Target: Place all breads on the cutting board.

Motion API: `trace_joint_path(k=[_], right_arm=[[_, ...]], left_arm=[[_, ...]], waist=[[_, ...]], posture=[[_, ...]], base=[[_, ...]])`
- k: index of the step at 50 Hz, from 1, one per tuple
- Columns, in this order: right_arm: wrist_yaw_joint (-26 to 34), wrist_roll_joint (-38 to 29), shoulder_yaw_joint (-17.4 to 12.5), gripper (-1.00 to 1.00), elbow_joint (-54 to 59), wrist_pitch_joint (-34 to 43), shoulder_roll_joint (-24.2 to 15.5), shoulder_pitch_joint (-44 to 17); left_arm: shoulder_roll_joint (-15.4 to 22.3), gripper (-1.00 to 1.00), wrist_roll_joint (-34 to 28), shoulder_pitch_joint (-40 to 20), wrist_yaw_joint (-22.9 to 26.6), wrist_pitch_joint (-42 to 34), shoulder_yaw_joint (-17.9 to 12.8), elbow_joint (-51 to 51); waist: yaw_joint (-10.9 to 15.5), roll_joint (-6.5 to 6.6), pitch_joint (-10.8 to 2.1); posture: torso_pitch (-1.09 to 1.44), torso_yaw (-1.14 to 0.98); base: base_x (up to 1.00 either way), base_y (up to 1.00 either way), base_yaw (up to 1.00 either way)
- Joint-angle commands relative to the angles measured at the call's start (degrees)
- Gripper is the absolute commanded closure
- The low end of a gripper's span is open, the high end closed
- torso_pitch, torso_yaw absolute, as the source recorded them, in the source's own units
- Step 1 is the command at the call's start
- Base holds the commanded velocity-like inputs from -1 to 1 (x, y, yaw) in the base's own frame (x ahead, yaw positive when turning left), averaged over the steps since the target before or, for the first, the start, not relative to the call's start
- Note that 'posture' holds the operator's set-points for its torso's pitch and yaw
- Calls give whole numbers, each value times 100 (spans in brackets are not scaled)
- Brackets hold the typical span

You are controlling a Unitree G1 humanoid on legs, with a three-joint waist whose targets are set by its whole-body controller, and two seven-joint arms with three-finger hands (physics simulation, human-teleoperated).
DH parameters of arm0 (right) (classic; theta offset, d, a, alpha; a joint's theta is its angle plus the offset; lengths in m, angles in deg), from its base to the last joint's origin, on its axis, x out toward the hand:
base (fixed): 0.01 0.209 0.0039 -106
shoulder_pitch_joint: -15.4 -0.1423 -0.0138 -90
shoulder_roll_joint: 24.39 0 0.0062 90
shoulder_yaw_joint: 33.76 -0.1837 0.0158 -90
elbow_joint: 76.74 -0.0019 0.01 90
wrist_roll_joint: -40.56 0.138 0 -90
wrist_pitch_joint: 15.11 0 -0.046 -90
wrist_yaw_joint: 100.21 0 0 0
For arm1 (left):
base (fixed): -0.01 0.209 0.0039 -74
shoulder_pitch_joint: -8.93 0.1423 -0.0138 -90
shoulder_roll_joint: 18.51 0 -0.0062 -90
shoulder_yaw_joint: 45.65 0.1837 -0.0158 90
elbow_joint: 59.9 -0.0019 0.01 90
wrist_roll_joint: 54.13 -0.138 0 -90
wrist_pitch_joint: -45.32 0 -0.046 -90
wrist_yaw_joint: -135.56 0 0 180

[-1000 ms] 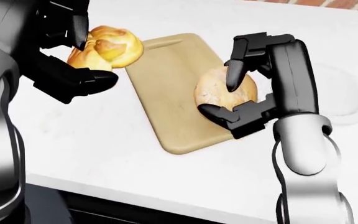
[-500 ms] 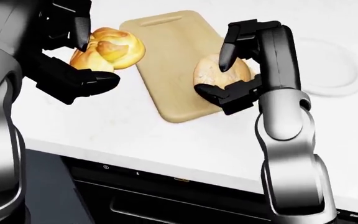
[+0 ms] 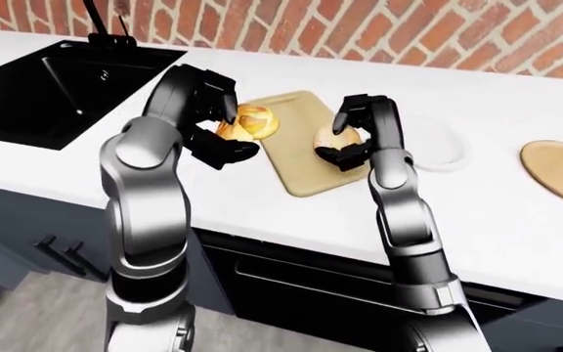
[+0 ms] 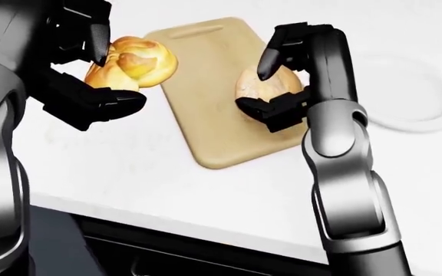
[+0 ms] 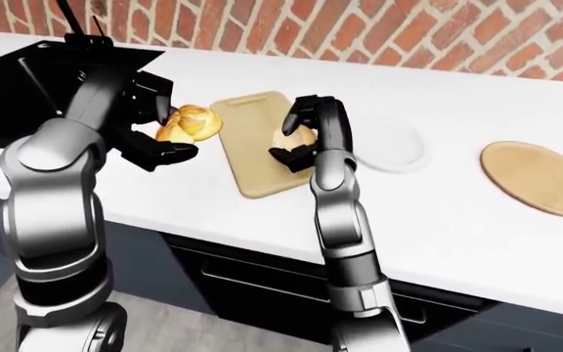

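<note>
Dark oven front [image 3: 291, 282] under the tabletop edge at the bottom of the eye views, dark cabinet doors [image 3: 27, 235] to its left.

Left hand [image 4: 90, 69]: fingers closed round a golden knotted bread roll [image 4: 132, 60], one finger over the top, the others under it. Roll is held off the white tabletop [image 4: 152, 172], mostly left of the cutting board [image 4: 206, 103], partly over its edge in the head view.

Right hand [image 4: 282, 86]: fingers wrapped on a pale round bread loaf [image 4: 263, 86], one finger curled over the top, the others clamped at its lower side. Loaf sits over the right part of the board; can't tell whether it touches the wood or hangs just above it.

Board is light wood with a handle slot at its top end, lying tilted on the tabletop.

Right of the board: white round plate [image 5: 389, 143], low contrast against the tabletop. Further right, well apart: flat round wooden plate [image 5: 541, 176].

Top left of the eye views: black sink [image 3: 37, 88] with a black faucet [image 3: 101, 22]. Red brick wall [image 3: 359, 26] along the top.
</note>
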Motion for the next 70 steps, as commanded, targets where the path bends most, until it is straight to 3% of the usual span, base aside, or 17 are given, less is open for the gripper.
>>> trace_joint_path(k=[1, 4, 12, 17, 21, 28, 35, 41, 47, 54, 70], right_arm=[[-15, -52, -27, 56, -253, -182, -32, -146], [40, -72, -22, 33, -335, -145, -27, -95], [211, -161, 37, 7, -429, -211, 17, 173], [361, -258, 44, -44, -525, -149, 5, 235], [524, -313, 27, -100, -720, -20, -29, 276], [792, -341, -74, -100, -1518, 373, -93, 477], [1051, -264, -185, -100, -2755, 1073, -151, 713], [1081, -141, -233, -100, -3009, 1275, -234, 632], [1182, -50, -269, -100, -3509, 1601, -320, 613], [1275, -75, -242, -100, -3928, 1909, -357, 541], [1219, -35, -202, -100, -3829, 1736, -331, 691]], left_arm=[[49, 100, -67, -212, -21, 69, -24, 226], [46, 100, -89, -221, -2, 39, -10, 248], [49, 100, -103, -214, 19, 47, -23, 252], [42, 100, -119, -246, 32, 32, -11, 238], [30, 100, -131, -306, 36, 25, 1, 200], [-160, 100, 126, -746, -323, 367, -60, -547], [-300, 100, 725, -1459, -1140, 1215, -119, -2349], [-370, 100, 1018, -1940, -1735, 2061, -88, -3907], [-406, 100, 1126, -2617, -2473, 3295, -82, -6015], [-455, 95, 1192, -2907, -2961, 4105, -68, -7363], [-638, 40, 1145, -2821, -2999, 4318, 9, -7622]], waist=[[-1, 10, -185], [-2, 2, -181], [-6, -3, -157], [-15, -6, -138], [-12, -11, -125], [6, -33, -105], [33, -67, -104], [20, -76, -127], [22, -86, -149], [2, -78, -172], [-19, -65, -214]], posture=[[0, 0], [0, 0], [0, 0], [0, 0], [0, 0], [0, 0], [0, 0], [0, 0], [0, 0], [0, 0], [0, 0]], base=[[0, 0, 0], [0, 0, 0], [0, 0, 0], [0, 0, 0], [0, 0, 0], [0, 0, 0], [0, 0, 0], [0, 0, 0], [0, 0, 0], [0, 0, 0], [0, 0, 0]])
